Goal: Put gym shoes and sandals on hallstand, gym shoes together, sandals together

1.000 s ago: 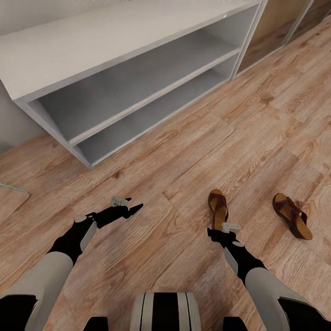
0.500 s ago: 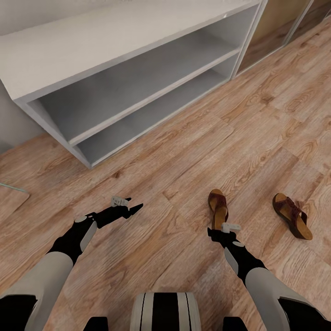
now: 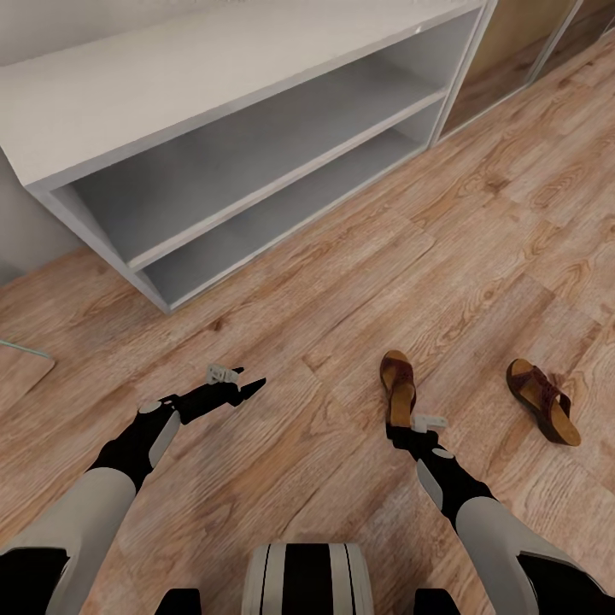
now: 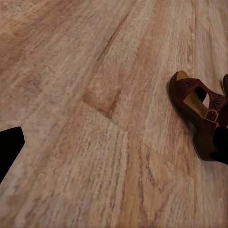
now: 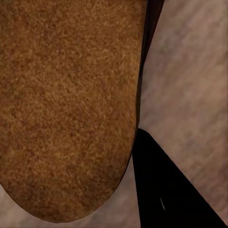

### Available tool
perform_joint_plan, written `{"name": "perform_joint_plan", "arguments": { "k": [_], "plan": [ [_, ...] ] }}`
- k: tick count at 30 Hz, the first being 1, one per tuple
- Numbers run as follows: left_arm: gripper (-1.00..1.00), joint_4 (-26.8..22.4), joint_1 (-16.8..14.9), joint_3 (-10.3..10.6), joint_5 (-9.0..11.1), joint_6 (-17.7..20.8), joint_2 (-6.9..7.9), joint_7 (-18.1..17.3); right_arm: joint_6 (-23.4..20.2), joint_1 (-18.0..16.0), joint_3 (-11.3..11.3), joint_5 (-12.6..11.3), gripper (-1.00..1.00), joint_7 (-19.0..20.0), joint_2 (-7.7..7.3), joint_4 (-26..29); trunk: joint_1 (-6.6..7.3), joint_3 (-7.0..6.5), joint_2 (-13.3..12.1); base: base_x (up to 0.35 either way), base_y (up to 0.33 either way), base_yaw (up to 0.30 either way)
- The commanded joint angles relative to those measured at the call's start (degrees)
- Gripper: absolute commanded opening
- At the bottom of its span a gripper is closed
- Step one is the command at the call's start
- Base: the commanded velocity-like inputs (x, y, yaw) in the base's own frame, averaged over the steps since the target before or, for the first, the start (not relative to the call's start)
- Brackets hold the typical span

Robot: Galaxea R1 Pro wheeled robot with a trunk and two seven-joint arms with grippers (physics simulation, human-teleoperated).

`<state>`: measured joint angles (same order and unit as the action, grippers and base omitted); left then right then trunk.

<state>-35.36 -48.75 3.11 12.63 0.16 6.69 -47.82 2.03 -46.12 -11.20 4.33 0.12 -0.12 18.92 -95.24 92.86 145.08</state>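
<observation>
Two brown sandals lie on the wood-plank corridor floor [image 3: 478, 222]. My right gripper [image 3: 408, 427] is at the heel of the nearer sandal [image 3: 398, 383], shut on it. Up close, its tan footbed [image 5: 66, 104] has one black finger [image 5: 166, 190] against its edge, and the other finger is hidden. The second sandal [image 3: 542, 400] rests further right, apart from it. My left gripper [image 3: 252, 389] hovers open over bare floor, pointing toward a sandal [image 4: 197, 111]. The pale hallstand [image 3: 171, 94] stands beyond, both low shelves bare. The gym shoes are out of view.
A framed sliding door [image 3: 512, 51] adjoins the hallstand's right end. A pale thin edge [image 3: 21, 350] crosses the floor at the far left. My base [image 3: 307, 581] sits at the bottom of the head view. Open floor lies between the sandals and the hallstand.
The nearer sandal has turned slightly, its toe swinging left, with the right gripper at its heel. The left arm and the other sandal have not moved.
</observation>
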Motion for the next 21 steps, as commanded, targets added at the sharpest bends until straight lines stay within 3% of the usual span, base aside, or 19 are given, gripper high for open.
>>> {"name": "perform_joint_plan", "arguments": {
  "k": [1, 15, 21],
  "plan": [
    [1.00, 0.0, 0.0, 0.3, 0.5, 0.0, 0.07, 0.0, 0.1, 0.0, -0.3, 0.1, -1.00, 0.1, 0.02, -0.1, 0.01, 0.03, 0.0, 0.000, 0.000, 0.000],
    [1.00, 0.0, 0.0, 0.3, 0.5, 0.0, 0.07, 0.0, 0.2, 0.0, -0.3, 0.1, -1.00, 0.1, 0.01, 0.0, 0.01, 0.03, 0.0, 0.000, 0.000, 0.000],
    [1.00, 0.1, 0.0, 0.3, 0.5, 0.0, 0.07, 0.0, 0.2, 0.0, -0.3, 0.2, -1.00, 0.1, 0.03, 0.0, 0.16, -1.30, -0.1, 0.000, 0.000, 0.000]
  ]
}}
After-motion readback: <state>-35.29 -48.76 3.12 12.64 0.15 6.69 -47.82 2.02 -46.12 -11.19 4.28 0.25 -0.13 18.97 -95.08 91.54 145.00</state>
